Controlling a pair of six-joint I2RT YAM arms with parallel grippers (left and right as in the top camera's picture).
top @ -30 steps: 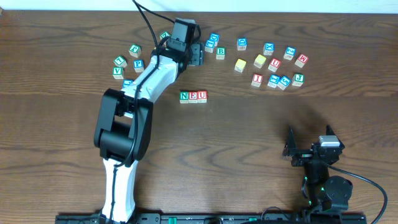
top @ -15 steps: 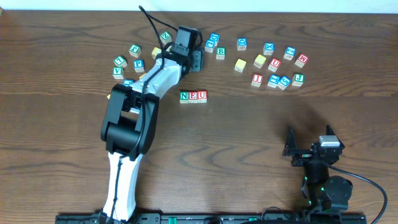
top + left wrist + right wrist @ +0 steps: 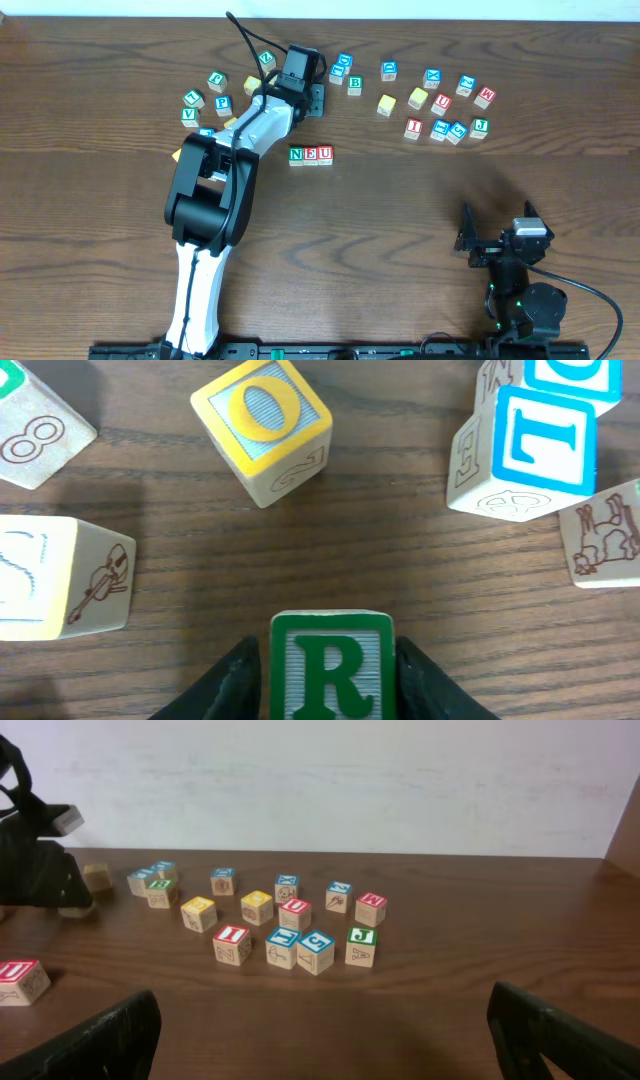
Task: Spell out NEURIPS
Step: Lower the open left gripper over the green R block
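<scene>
I have three of the seven letters down: the green N block (image 3: pixel 296 154), the red E block (image 3: pixel 311 154) and the red U block (image 3: pixel 325 153) sit touching in a row mid-table (image 3: pixel 400 250), reading NEU. The step in hand is the fourth letter. The left gripper (image 3: pixel 328 650) is over the far cluster, with the green R block (image 3: pixel 332 672) resting on the wood between its fingers (image 3: pixel 235 685). The fingers are drawn in narrow, right beside the block's sides, but I cannot tell whether they are actually pinching it. The R is not lifted and is well apart from the row. After it, the red I block (image 3: pixel 413 127) in the right-hand group and the blue P block (image 3: pixel 222 103) on the left are still to be fetched. The last letter is possibly the pale-topped block (image 3: pixel 40 575) beside the R, though its face is too washed out to read. The right gripper (image 3: pixel 497 222) sits at the near edge, fingers spread wide, holding nothing.
</scene>
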